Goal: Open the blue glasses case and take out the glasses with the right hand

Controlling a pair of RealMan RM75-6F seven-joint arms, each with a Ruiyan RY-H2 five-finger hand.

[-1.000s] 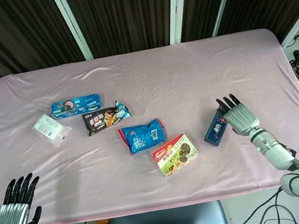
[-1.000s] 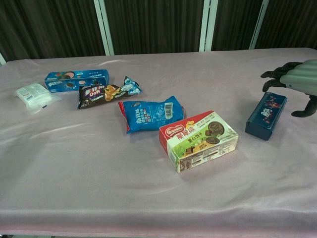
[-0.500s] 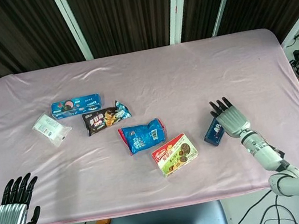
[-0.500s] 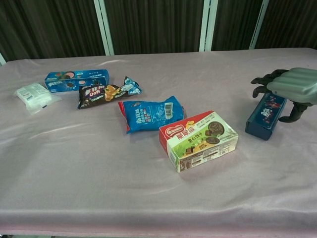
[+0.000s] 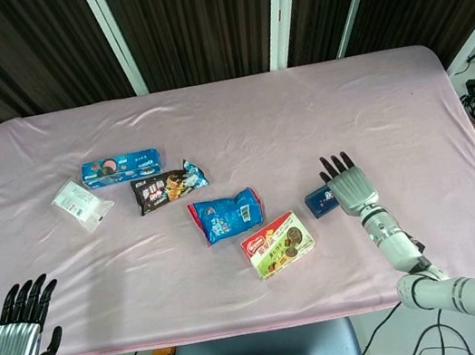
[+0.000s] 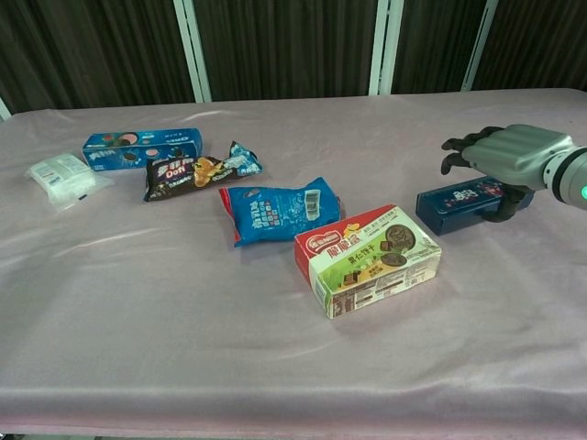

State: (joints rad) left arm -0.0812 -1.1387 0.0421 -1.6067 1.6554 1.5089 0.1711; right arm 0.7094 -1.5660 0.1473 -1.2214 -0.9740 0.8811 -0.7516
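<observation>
The blue glasses case [image 5: 317,203] [image 6: 457,203] lies closed on the pink cloth, its long side running left to right, just right of the green and red biscuit box. My right hand [image 5: 347,187] [image 6: 510,156] hovers palm down over the case's right end, fingers spread and stretched out past it. In the chest view its thumb hangs down in front of the case's right end; whether it touches is not clear. My left hand [image 5: 18,332] hangs off the table's near left corner with fingers apart, holding nothing.
The green and red biscuit box [image 5: 277,245] [image 6: 368,259] lies close left of the case. Further left are a blue snack bag [image 5: 226,216], a dark snack bag [image 5: 168,188], a blue biscuit box [image 5: 121,168] and a white packet [image 5: 79,203].
My right hand has moved left over the case. The case has turned from pointing away from me to lying crosswise and has shifted left. My left hand has stayed about where it was.
</observation>
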